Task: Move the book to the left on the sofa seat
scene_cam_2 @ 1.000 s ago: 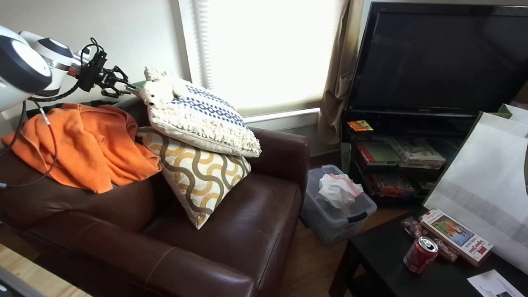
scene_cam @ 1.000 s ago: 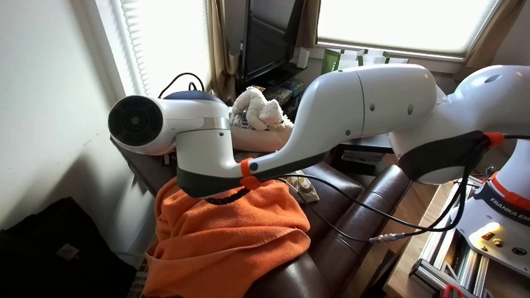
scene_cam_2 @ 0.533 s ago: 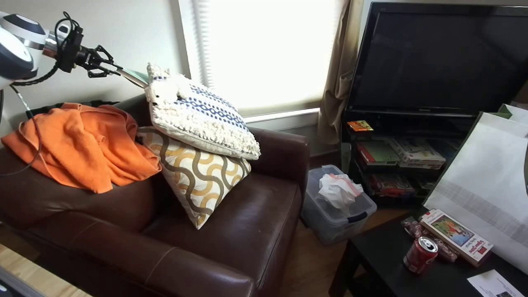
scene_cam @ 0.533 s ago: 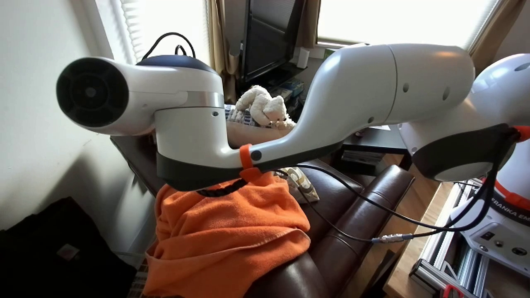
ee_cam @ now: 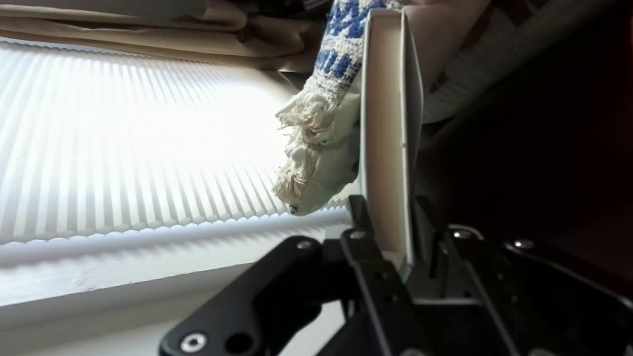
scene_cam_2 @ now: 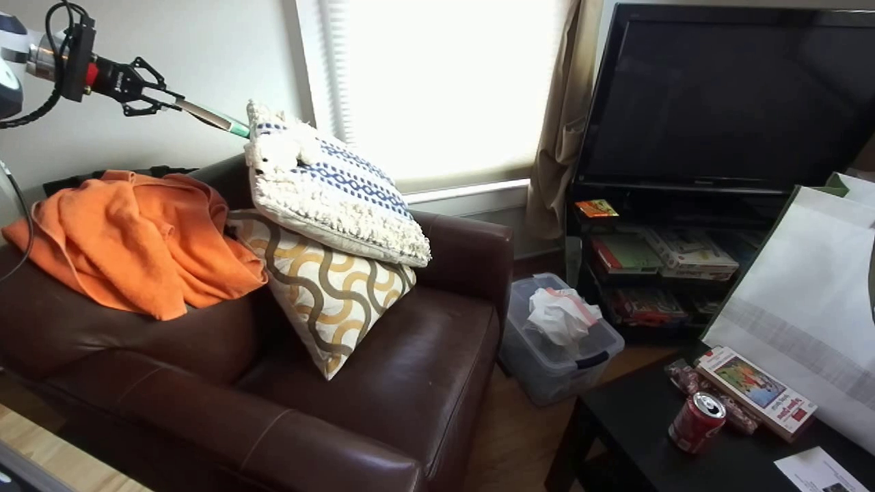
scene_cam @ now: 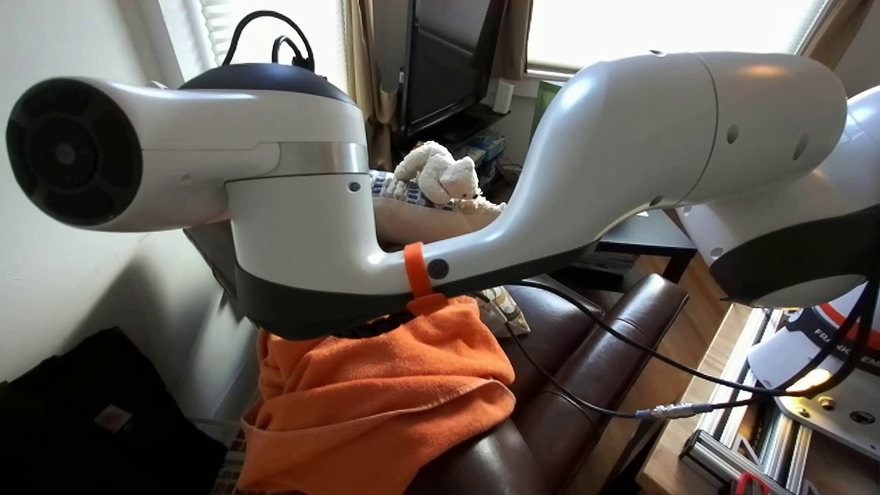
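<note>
"In an exterior view, we see the arm (scene_cam: 515, 237) reach across, above the orange blanket (scene_cam: 392, 419) on the sofa (scene_cam: 588, 375)."

"In an exterior view, we see the end effector (scene_cam_2: 179, 102) slant down, the book (scene_cam_2: 213, 118) sticking out in front, near the fluffy pillow (scene_cam_2: 348, 181)."

"And the wrist view?"

"We see it pinch the book between two fingers (ee_cam: 358, 212)."

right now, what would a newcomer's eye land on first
Probably the orange blanket, heaped on the dark brown sofa. Then the gripper, pinching the book by one end near the blue-and-white pillow in an exterior view. The big black television, upper right there, likely comes third.
</note>
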Available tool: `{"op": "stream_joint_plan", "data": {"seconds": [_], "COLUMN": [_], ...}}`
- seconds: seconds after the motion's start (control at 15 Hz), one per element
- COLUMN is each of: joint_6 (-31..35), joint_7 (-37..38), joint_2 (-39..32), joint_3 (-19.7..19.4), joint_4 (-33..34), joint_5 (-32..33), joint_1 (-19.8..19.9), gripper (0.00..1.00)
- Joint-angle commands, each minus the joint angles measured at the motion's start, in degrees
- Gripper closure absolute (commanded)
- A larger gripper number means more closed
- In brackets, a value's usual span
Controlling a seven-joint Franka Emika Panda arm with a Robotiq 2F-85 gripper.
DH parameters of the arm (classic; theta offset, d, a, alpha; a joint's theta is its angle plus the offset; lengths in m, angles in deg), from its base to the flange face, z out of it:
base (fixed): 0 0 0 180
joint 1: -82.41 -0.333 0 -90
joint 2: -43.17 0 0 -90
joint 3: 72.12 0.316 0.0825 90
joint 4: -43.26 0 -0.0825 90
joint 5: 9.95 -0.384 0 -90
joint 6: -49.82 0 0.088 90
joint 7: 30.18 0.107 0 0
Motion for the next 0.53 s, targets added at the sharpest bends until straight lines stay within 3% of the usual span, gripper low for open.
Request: {"op": "stream_joint_plan", "data": {"seconds": [0.0, 0.27, 0.47], "joint_6": [-4.09, -1.46, -2.99], "joint_7": [-0.63, 0.3, -0.08], "joint_2": [2.1, 4.22, 5.72], "joint_3": [-1.61, -1.0, -1.41], "joint_4": [0.01, 0.1, 0.37], "joint_5": [5.92, 10.0, 13.34], "joint_1": [-2.2, -2.97, -4.03], "gripper": [0.94, 0.94, 0.94]}}
